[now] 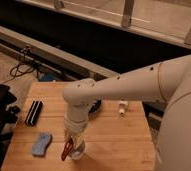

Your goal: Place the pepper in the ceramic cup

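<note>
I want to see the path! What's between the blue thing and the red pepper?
Only bare wooden table separates the blue sponge from the slim red pepper, which is at the end effector in the camera view.

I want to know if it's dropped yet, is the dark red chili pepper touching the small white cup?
Cannot tell. In the camera view, the slim dark red chili pepper is at the pincer and overlaps the small white ceramic cup, but no contact or gap shows plainly.
</note>
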